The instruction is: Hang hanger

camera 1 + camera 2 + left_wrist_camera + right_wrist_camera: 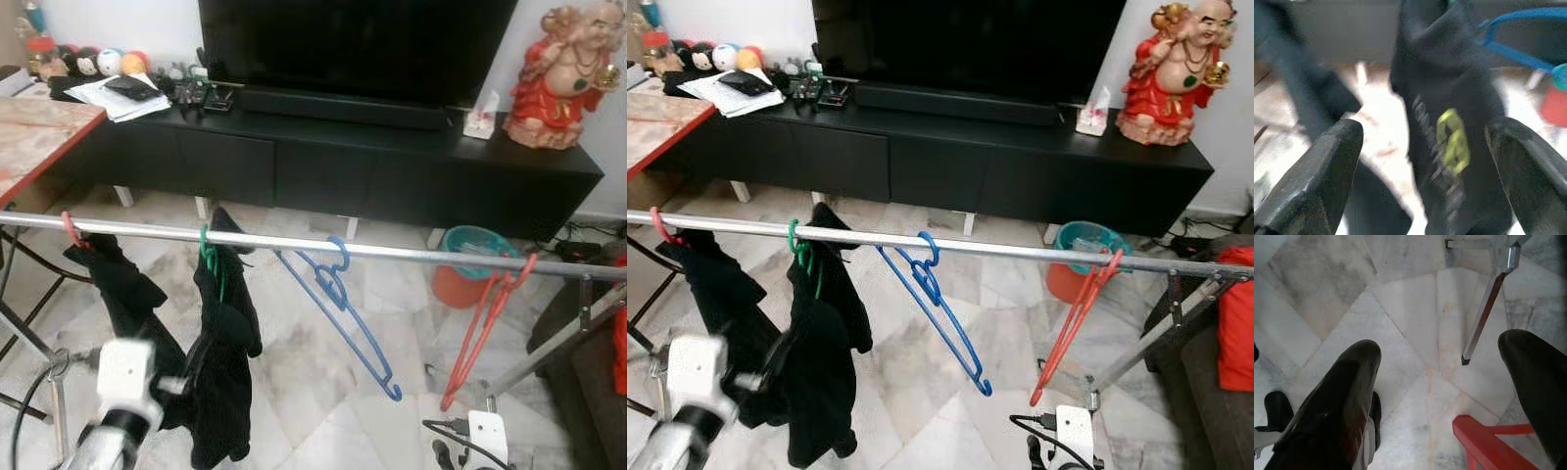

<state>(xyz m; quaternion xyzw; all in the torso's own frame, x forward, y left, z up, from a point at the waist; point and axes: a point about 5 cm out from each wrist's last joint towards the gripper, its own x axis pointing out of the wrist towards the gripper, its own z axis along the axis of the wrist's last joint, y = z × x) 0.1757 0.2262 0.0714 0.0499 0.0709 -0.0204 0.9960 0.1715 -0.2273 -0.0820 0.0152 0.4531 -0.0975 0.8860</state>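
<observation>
While both jaws gape empty, the left gripper [1420, 166] nearing the black garment [220, 372], the blue hanger [338, 304] hooked on the rail [411, 253] could be knocked off.

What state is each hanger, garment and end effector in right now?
Blue hanger: bare, hooked on the rail, tilted.
Red hanger: bare, hooked on the rail, tilted.
Green hanger: on the rail, carrying a black garment.
Pink hanger: on the rail, carrying another dark garment.
Left end effector: open, facing the black garment.
Right end effector: open, holding nothing, over the floor.
</observation>
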